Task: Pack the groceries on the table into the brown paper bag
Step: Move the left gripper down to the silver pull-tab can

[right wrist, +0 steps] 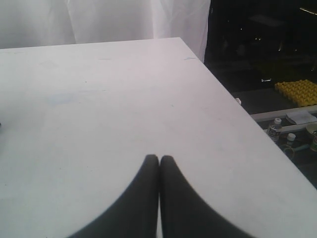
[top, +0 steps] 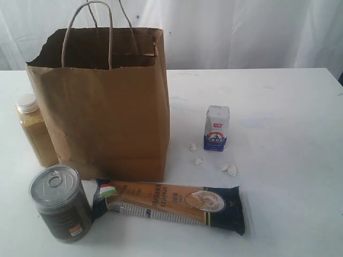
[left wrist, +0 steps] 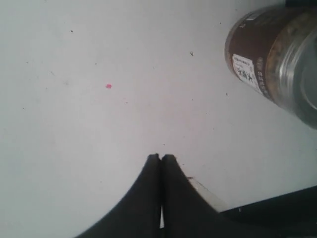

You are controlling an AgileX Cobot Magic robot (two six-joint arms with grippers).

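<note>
Front: dark tin can [top: 59, 203] and spaghetti pack [top: 171, 206], lying flat just before the brown paper bag [top: 104, 107] — upright, creased, mouth open, back-left on the table [top: 289, 160]. Yellow-powder jar [top: 35, 131] at its left; carton [top: 216, 128] and white lumps [top: 211, 160] at its right, open room beyond. Only the wrist views show the left gripper [left wrist: 160, 157] and right gripper [right wrist: 159, 158] — jaws pressed together, empty.

Soft, even light — the large flat white tabletop [top: 289, 134] glares pale, shadows faint; in my left wrist view the dark silver-lidded tin can [left wrist: 270, 52] blurs.
</note>
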